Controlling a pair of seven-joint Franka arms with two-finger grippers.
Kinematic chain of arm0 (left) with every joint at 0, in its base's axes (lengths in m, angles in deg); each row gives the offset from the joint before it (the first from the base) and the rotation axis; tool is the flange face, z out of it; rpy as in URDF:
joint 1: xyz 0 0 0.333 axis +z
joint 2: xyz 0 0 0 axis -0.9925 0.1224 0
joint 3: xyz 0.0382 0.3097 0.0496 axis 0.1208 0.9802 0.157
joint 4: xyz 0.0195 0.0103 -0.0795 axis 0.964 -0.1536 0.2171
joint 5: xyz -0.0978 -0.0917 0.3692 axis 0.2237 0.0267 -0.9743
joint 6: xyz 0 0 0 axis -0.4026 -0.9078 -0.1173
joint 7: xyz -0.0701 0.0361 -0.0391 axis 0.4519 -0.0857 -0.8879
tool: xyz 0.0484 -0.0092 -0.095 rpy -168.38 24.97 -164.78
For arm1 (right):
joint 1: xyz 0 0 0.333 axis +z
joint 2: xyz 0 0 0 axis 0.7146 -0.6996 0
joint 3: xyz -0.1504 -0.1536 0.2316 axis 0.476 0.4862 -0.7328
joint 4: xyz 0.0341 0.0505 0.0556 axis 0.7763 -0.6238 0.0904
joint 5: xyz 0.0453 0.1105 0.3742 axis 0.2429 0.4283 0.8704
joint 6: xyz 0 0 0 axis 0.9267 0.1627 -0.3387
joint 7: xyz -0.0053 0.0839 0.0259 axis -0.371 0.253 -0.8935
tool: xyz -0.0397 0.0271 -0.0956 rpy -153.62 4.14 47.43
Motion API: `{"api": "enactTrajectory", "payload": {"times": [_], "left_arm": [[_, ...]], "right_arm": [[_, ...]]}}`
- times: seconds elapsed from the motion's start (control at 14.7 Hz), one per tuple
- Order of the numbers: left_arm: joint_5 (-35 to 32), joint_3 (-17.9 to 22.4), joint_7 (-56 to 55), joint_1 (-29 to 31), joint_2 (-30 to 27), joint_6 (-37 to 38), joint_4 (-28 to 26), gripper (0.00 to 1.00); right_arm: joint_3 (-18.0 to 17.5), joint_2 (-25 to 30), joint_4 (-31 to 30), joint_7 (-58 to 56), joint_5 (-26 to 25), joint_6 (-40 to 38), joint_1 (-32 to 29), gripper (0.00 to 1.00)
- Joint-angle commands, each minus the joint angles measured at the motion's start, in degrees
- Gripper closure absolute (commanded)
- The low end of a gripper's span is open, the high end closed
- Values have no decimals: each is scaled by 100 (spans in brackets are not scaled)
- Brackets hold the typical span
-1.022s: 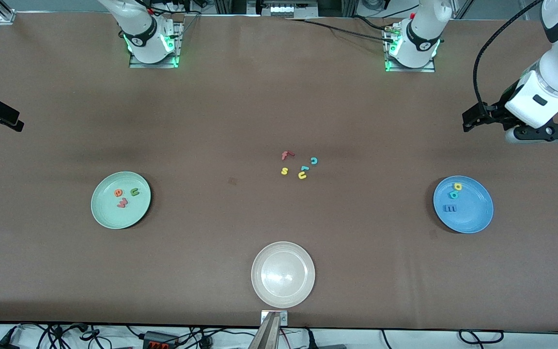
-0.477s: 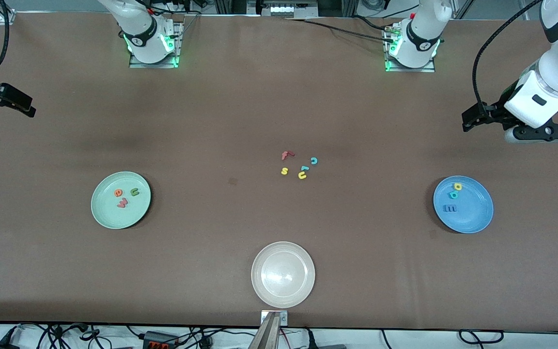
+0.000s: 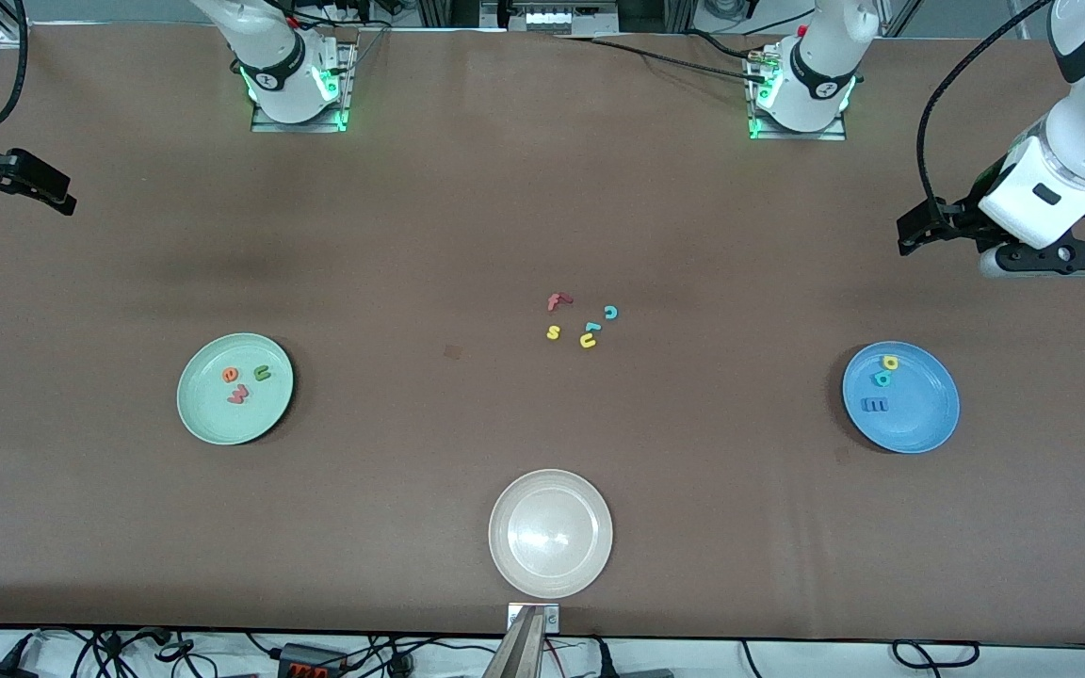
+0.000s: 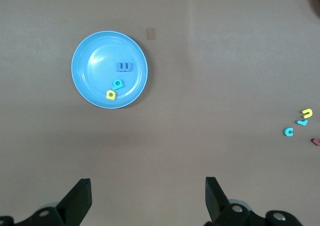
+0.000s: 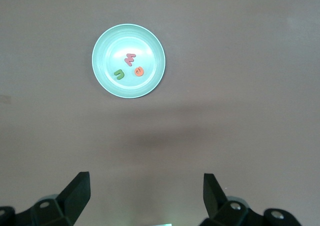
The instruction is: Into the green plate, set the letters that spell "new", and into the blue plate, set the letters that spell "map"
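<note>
Front view: the green plate (image 3: 234,388) holds the "new" letters (image 3: 243,383) and the blue plate (image 3: 900,397) holds the "map" letters (image 3: 882,381), so the sorting looks finished (leftover letters (image 3: 582,322) lie mid-table).

Left wrist view: left gripper (image 4: 147,198), fingers spread and empty, hangs well apart from the blue plate.

Right wrist view: right gripper (image 5: 145,196), fingers likewise spread, hangs well apart from the green plate.

The green plate (image 3: 234,388) sits toward the right arm's end of the counter, holding the orange "e" (image 3: 230,375), dark green "n" (image 3: 262,373) and salmon "w" (image 3: 237,395). The blue plate (image 3: 900,396), toward the left arm's end, holds the yellow "p" (image 3: 890,362), teal "a" (image 3: 882,379) and blue "m" (image 3: 875,405).
</note>
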Motion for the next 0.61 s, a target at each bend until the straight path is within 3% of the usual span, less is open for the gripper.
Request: {"api": "enactTrajectory", "payload": {"times": [0.0, 0.54], "left_arm": [[-81, 9, 112, -36, 40, 127, 141, 0], [-72, -8, 112, -62, 40, 118, 141, 0]], "right_arm": [[-129, 195, -152, -135, -22, 57, -122, 0], [-129, 231, -161, -126, -14, 13, -121, 0]]}}
